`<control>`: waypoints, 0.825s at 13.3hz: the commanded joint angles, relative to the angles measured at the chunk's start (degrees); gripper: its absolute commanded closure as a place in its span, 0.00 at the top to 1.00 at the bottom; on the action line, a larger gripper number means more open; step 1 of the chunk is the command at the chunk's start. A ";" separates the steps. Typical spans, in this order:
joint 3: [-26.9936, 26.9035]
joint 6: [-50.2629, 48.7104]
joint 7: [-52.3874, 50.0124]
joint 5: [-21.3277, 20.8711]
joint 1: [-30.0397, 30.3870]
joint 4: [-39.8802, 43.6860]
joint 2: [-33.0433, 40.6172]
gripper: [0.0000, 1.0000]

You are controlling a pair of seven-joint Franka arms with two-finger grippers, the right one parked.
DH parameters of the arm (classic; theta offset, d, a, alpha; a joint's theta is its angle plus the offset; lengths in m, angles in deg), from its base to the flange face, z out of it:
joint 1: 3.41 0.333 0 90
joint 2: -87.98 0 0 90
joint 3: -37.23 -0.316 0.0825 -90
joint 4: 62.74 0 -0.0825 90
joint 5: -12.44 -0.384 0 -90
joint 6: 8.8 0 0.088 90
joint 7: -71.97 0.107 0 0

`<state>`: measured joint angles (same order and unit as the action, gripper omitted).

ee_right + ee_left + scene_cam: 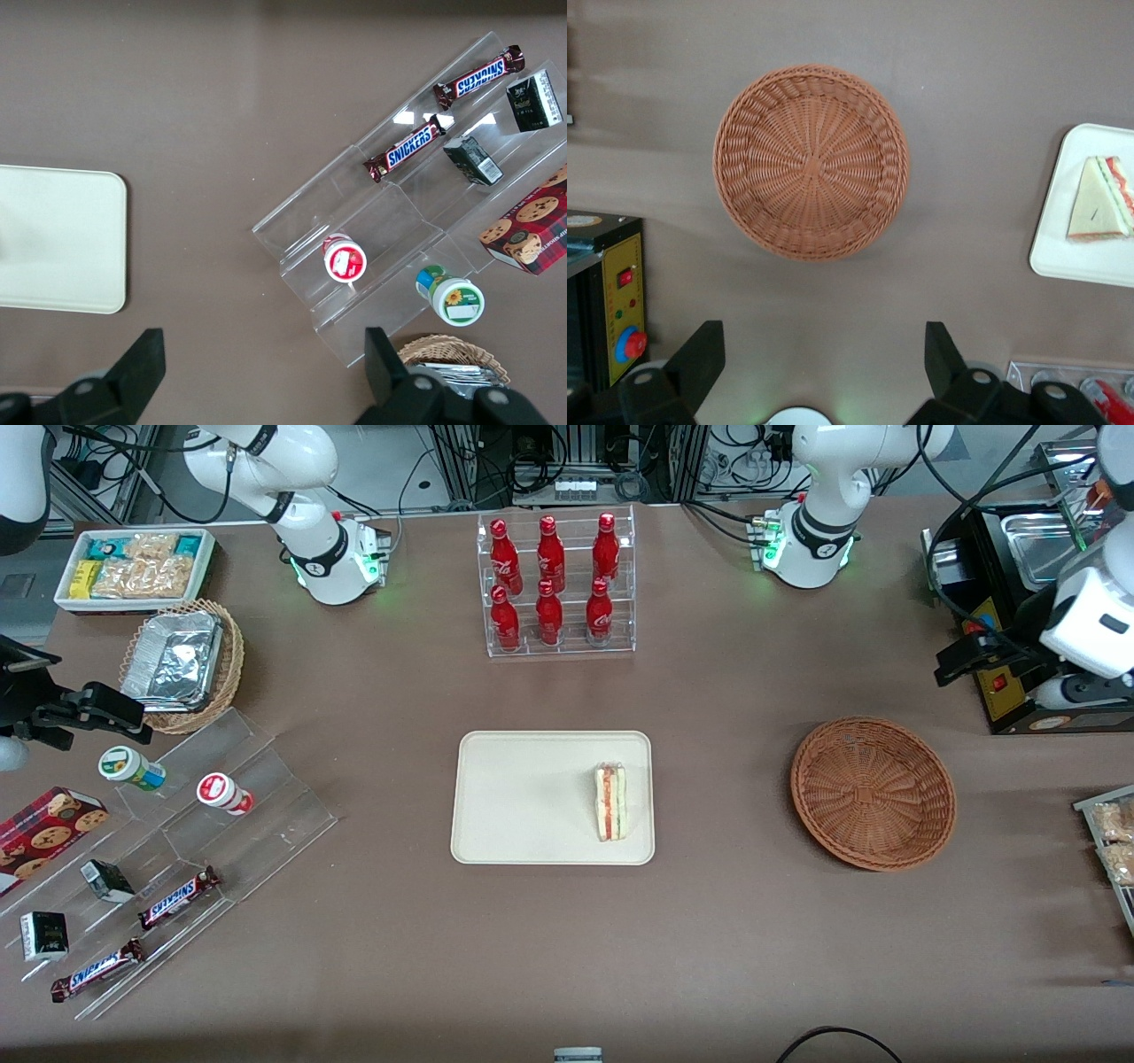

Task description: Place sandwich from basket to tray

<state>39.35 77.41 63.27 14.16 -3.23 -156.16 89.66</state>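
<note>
The sandwich, a pale wedge with red and green filling, lies on the cream tray, close to the tray's edge that faces the basket. The round reddish-brown wicker basket stands beside the tray toward the working arm's end of the table, with nothing in it. My gripper hangs high above the table, farther from the front camera than the basket. It is open, with only bare tabletop between its fingers.
A black machine with a yellow panel stands close under my gripper. A clear rack of red bottles stands farther back than the tray. A snack stand, a foil-filled tan basket and a white snack box fill the parked arm's end.
</note>
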 commanded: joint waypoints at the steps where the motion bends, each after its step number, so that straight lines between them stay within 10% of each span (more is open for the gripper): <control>1: 0.60 -2.62 1.49 -0.84 -1.05 3.42 -1.51 1.00; 11: 0.34 3.71 1.49 -3.57 -3.17 -2.12 2.62 1.00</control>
<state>40.12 80.24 64.19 11.59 -5.63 -157.22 90.87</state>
